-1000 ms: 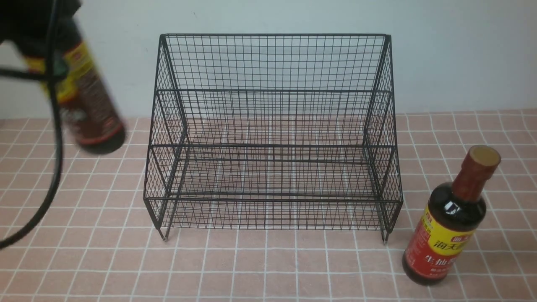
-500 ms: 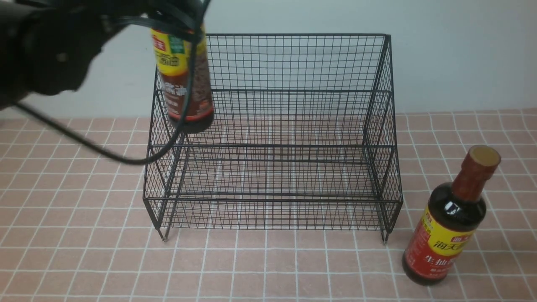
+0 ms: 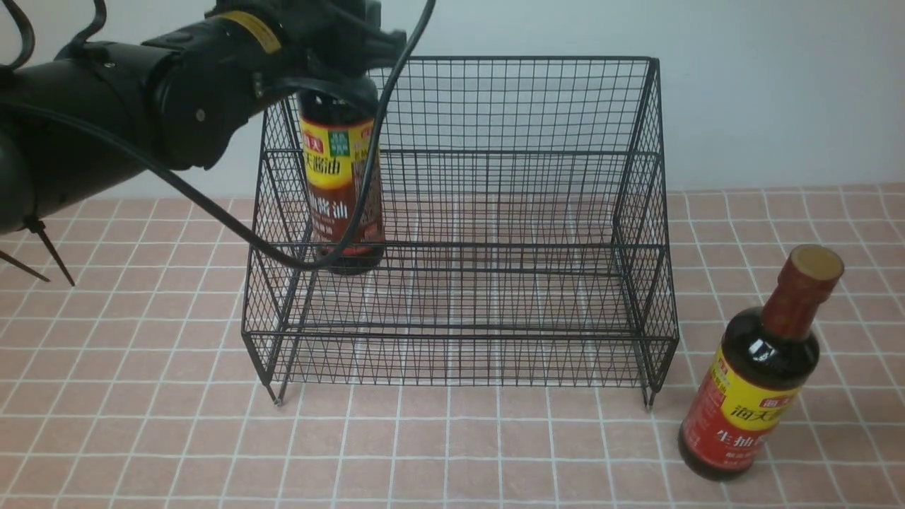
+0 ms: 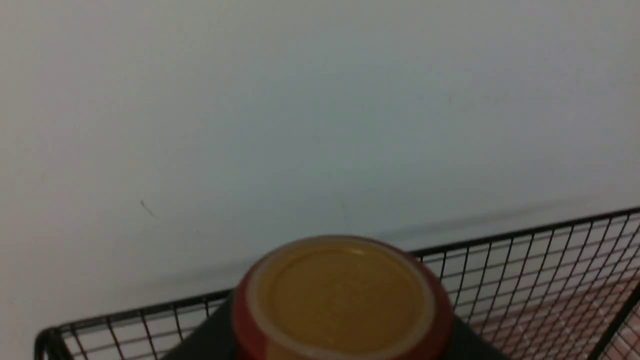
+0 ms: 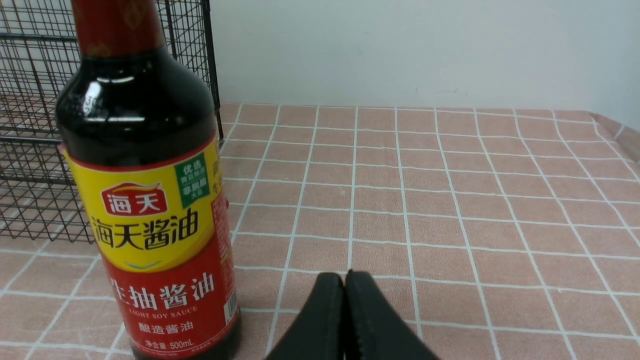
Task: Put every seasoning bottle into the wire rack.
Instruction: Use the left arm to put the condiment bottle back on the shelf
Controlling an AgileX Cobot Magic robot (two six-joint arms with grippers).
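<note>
Jaws of the left gripper (image 3: 338, 74), at the far left and high up, appear clamped on the neck of the yellow-and-brown bottle (image 3: 343, 191). The fingers themselves are hidden by the black arm, so this is a judgement from how the bottle hangs straight beneath it. A black cable (image 3: 212, 205) loops down from the arm across the bottle's label. The bottle is upright inside the wire rack (image 3: 495, 106), at the left end of the upper, rear tier. Whether it rests on the mesh or hangs above it cannot be told. The left wrist view shows only the bottle's tan cap from above, with the rack's top rim and a pale wall (image 4: 320, 100) behind.

Moving right, both tiers of the rack hold nothing else. Beyond the rack's right front leg, the yellow-and-red bottle (image 3: 749, 396) stands upright on the pink tiled table (image 3: 141, 424), near the rack but outside it. The right gripper (image 5: 345, 280) shows only in its own wrist view. Its two black fingers are pressed together on nothing, low over the tiles just beside that bottle.

The task looks less than half done. The first bottle is still held inside the rack, and the second is untouched.
</note>
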